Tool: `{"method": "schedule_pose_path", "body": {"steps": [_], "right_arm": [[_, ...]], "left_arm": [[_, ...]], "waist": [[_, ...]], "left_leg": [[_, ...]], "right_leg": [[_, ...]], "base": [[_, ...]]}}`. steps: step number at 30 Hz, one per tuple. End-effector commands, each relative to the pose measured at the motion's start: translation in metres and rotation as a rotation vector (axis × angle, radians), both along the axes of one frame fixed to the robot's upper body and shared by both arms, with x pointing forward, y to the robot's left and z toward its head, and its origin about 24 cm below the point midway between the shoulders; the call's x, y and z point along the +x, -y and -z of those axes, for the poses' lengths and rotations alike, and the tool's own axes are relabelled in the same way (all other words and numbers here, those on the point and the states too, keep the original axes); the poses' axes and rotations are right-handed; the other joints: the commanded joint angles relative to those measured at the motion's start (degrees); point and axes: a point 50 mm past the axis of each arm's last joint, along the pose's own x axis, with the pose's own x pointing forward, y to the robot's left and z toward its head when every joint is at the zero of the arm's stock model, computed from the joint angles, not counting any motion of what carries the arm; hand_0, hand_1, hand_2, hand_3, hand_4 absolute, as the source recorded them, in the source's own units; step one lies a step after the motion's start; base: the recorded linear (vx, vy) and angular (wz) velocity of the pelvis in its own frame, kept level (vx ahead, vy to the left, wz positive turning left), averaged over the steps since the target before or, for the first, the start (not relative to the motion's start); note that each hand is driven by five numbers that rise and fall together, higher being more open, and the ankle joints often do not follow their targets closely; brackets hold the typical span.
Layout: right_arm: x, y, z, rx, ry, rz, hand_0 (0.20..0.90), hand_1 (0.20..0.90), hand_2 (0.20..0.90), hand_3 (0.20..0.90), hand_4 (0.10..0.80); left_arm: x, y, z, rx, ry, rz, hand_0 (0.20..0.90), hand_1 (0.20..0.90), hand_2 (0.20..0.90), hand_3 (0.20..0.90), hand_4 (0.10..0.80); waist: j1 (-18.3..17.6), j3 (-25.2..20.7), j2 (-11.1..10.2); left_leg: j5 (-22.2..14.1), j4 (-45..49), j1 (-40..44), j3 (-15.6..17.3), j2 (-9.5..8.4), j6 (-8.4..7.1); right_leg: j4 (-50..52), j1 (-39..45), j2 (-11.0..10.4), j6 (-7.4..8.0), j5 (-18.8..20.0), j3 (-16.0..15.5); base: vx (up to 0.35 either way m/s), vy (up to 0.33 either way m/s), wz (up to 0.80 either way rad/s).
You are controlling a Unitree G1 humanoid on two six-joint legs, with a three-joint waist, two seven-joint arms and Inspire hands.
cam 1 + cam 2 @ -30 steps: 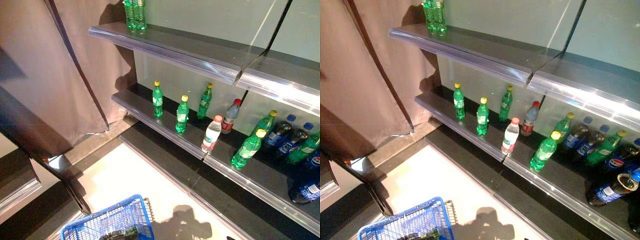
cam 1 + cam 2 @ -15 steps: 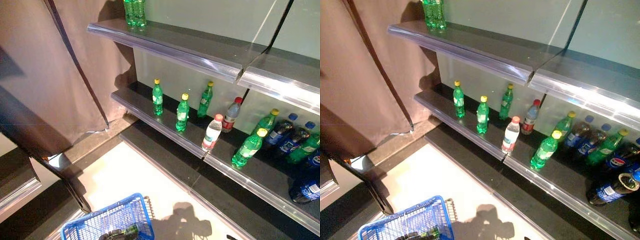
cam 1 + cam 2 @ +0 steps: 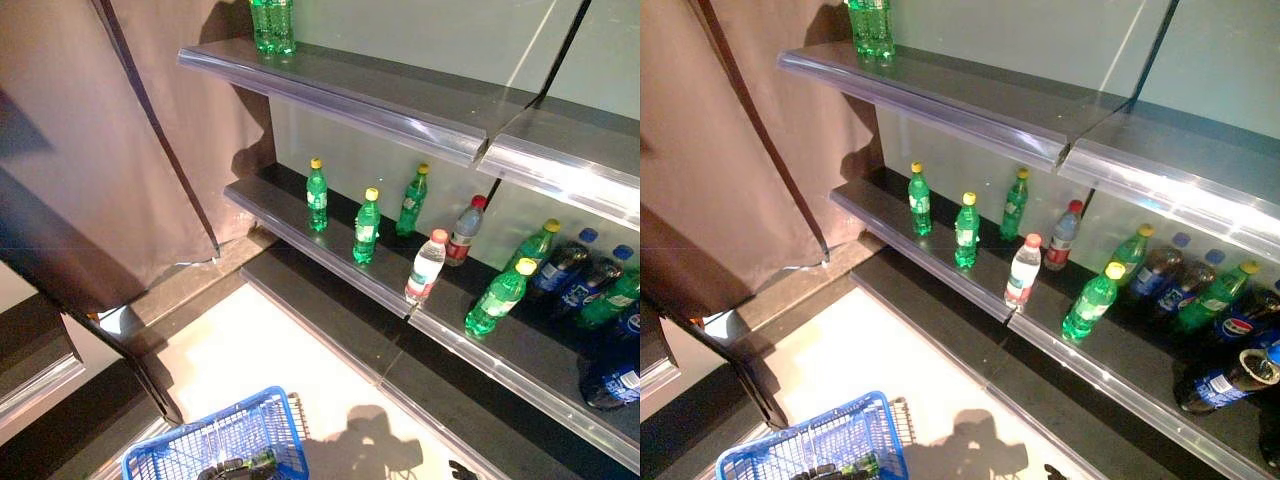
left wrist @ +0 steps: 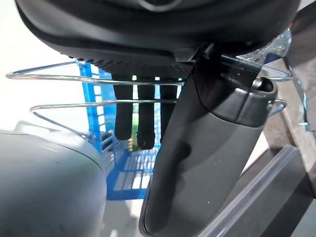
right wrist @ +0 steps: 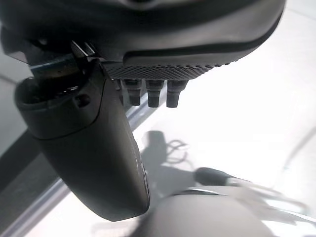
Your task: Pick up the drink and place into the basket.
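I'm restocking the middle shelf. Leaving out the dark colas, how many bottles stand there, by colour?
Green bottles: 6
Pale bottles with red caps: 2
Total: 8

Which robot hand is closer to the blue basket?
Left. The left hand has its fingers hooked on the blue basket's wire handles. The right hand hangs over bare floor, away from it.
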Motion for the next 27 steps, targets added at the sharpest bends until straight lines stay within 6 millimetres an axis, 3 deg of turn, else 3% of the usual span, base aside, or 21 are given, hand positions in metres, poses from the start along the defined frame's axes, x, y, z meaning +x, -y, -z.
{"method": "schedule_pose_path", "body": {"steps": [1,7,9,14,18,21,27], "right_arm": [[0.063,-0.003,-0.023,0.03,0.267,-0.089,0.9,0.9,0.9,0.9,0.8],[0.113,-0.032,-0.065,0.179,0.525,-0.286,0.9,0.9,0.9,0.9,0.8],[0.126,-0.042,-0.089,0.184,0.64,-0.4,0.9,0.9,0.9,0.9,0.8],[0.157,-0.048,-0.172,0.242,0.948,-0.557,0.9,0.9,0.9,0.9,0.8],[0.168,-0.043,-0.221,0.269,1.128,-0.598,0.9,0.9,0.9,0.9,0.8],[0.17,-0.033,-0.274,0.275,1.361,-0.595,0.9,0.9,0.9,0.9,0.8],[0.166,-0.006,-0.323,0.215,1.685,-0.397,0.9,0.9,0.9,0.9,0.8]], "left_arm": [[0.019,0.01,-0.003,-0.003,0.069,0.148,0.3,0.3,0.3,0.2,0.1],[0.018,0.005,-0.006,0.013,0.079,0.168,0.3,0.3,0.3,0.2,0.1],[0.015,0.002,-0.007,0.021,0.081,0.166,0.3,0.3,0.3,0.2,0.1],[0.005,-0.006,-0.008,0.033,0.077,0.148,0.3,0.3,0.3,0.2,0.1],[-0.001,-0.006,-0.007,0.034,0.075,0.131,0.3,0.3,0.3,0.2,0.1],[-0.006,-0.006,-0.006,0.032,0.073,0.109,0.3,0.3,0.3,0.2,0.1],[-0.011,-0.005,-0.005,0.028,0.068,0.087,0.3,0.3,0.3,0.2,0.1]], "waist": [[2.6,2.3,0.6],[2.7,2.4,-0.2],[2.4,2.3,-0.6],[1.4,2.1,-1.2],[0.9,1.8,-1.3],[0.4,1.4,-1.1],[-0.1,0.8,-0.9]], "left_leg": [[-6.1,0.3,5.7,0.4,2.36,-0.41],[-5.7,0.3,5.0,0.4,2.37,-0.18],[-5.6,0.3,4.7,0.3,2.4,-0.11],[-5.6,0.3,4.6,0.8,2.71,-0.25],[-5.6,0.3,4.6,1.4,3.09,-0.37],[-5.7,0.3,4.7,2.2,3.6,-0.54],[-6.2,0.3,5.1,3.1,4.23,-0.67]], "right_leg": [[-0.8,-4.8,-3.4,1.03,7.5,-1.4],[-0.8,-5.3,-3.4,1.19,7.8,-1.6],[-0.8,-5.6,-3.3,1.25,7.9,-1.5],[-0.8,-6.1,-3.2,1.46,7.9,-1.0],[-0.8,-6.3,-3.2,1.52,7.7,-0.5],[-0.8,-6.6,-3.3,1.6,7.6,0.1],[-0.8,-6.8,-3.3,1.56,7.4,0.9]], "base": [[0.0,0.0,0.0],[-0.016,-0.018,0.01],[-0.026,-0.041,0.05],[-0.008,-0.015,0.04],[0.0,0.0,0.0],[0.0,0.0,0.0],[0.004,0.005,-0.1]]}}
